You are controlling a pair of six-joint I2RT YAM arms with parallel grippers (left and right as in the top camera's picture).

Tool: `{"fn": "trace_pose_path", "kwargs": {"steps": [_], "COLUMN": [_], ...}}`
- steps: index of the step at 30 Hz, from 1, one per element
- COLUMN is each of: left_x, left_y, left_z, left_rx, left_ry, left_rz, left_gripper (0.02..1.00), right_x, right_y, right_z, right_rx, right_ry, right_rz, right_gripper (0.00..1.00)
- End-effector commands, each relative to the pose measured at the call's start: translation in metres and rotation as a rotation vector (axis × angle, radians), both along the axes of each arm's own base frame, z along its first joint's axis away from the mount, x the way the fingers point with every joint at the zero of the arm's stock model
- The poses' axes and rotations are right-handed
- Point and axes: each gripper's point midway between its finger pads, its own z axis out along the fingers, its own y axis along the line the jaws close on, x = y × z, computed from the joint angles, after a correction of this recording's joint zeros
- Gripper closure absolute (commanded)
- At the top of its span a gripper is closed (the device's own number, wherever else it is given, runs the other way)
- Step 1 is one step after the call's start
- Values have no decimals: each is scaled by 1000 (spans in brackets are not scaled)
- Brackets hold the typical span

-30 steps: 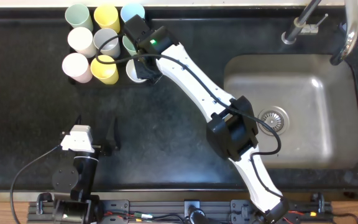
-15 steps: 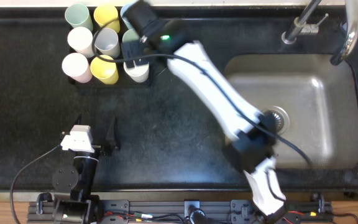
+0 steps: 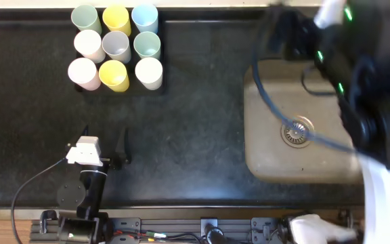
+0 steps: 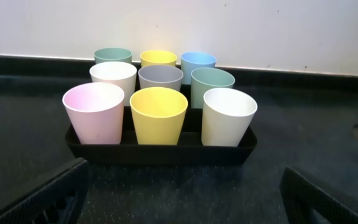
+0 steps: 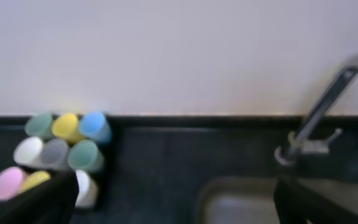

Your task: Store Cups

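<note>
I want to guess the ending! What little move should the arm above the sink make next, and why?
Probably lower the right gripper toward its base and let it rest. The tray already holds nine upright cups, three rows of three with every place taken, and the gripper is open and holds nothing.

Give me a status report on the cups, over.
Left claw open, empty. Right claw open, empty. Nine pastel plastic cups upright in black rectangular tray. Nothing blocking.
</note>
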Motion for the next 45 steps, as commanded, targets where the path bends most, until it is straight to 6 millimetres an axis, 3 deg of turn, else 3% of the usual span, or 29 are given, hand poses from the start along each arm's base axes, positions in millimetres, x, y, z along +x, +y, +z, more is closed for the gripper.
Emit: {"fn": "trace_pose_path", "kwargs": {"steps": [1,5,9,15,18,29,45], "left_x": [-1,-1,-1,-1,-1,-1,-1], "left_y": [-5,-5,-5,-5,-5,-5,-5], "left_z": [1,1,1,1,1,1,1], "left_rx": [19,19,19,19,19,19,19], "left_ry": [-8,-8,-8,-8,-8,-8,-8], "left_rz": [-25,-25,-25,-25,-25,-25,-25], "left_gripper": [18,18,18,18,20,18,18], "right_x": [-41,-75,-102,-119,-120,-100,-94], "right_y": [-13,-21,-27,-43,-47,-43,-29], "right_z": [-26,-65,-117,-204,-229,-228,-271], "right_rx": [-80,-71,-65,-62,-54,-5,-2], "right_ry": [-46,-100,-131,-129,-173,-499,-489], "right_rz": [36,35,32,-26,-41,-50,17], "right_gripper": [3,3,5,3,3,5,3]}}
